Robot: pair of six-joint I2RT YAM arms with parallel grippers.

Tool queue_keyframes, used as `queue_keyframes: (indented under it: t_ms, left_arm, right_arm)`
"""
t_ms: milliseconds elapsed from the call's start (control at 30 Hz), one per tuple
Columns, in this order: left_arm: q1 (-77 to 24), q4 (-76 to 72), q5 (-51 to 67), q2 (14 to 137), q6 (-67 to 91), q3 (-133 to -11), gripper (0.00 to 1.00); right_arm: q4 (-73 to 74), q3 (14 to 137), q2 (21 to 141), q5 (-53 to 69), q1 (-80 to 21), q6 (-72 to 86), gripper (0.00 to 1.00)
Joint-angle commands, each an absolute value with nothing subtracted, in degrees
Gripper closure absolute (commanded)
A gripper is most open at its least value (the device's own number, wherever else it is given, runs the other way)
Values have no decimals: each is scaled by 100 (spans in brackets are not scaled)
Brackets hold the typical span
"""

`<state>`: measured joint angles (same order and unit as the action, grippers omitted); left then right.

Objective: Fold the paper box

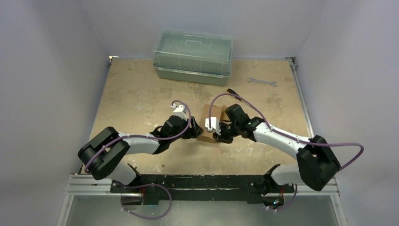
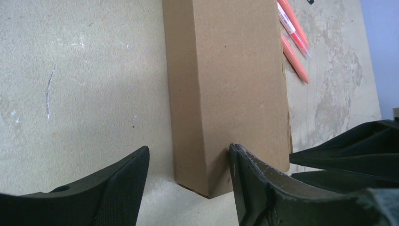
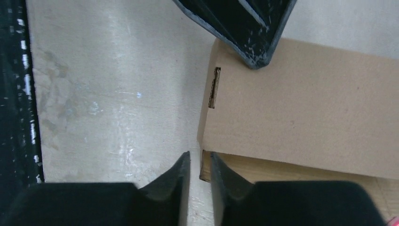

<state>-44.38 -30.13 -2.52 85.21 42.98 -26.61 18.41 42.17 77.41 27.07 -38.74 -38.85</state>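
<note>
The paper box [image 1: 211, 121] is a small brown carton lying flat mid-table between both grippers. In the left wrist view the box [image 2: 226, 80] runs away from me. My left gripper [image 2: 188, 165] is open and straddles its near left corner, with the right finger [image 2: 256, 183] against the top face. My right gripper [image 3: 200, 162] sits at the box's [image 3: 306, 108] end corner, jaws almost together with only a thin gap. A lower cardboard layer [image 3: 282, 167] shows just beside them. The left gripper's finger [image 3: 249, 28] rests on the box top.
A large translucent green-grey lidded bin [image 1: 193, 56] stands at the back. A wrench [image 1: 261, 82] lies at the back right. Orange pens [image 2: 294, 37] lie just beyond the box's right side. The black base rail [image 3: 11, 94] runs along the near edge.
</note>
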Motion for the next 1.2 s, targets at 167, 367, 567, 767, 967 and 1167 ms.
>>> queue_keyframes:
  t_ms: [167,367,567,767,967,1167]
  left_arm:
    - [-4449,-1128,-485,7722,3864,-3227,25]
    - [-4347,-512,-690,7139,3254,-3839,19]
    - [-4067,403,-343,8035,2757,-5183,1]
    - [-4056,929,-68,9477,2405,-6510,7]
    - [-4046,702,-628,9268,2832,-5995,43]
    - [-4052,526,-786,7634,3894,-4389,79]
  right_arm:
    - [2513,4605,6400,4054,-2640,-4361,49]
    - [782,4202,5996,3048,-1908,-2097,40]
    - [-219,4332,6551,2469,-1399,1,44]
    - [-362,5232,7847,3883,-1266,924,48]
    - [-911,5785,8983,3217,-1272,678,90]
    - [-702,6009,9666,2909,-1408,305,100]
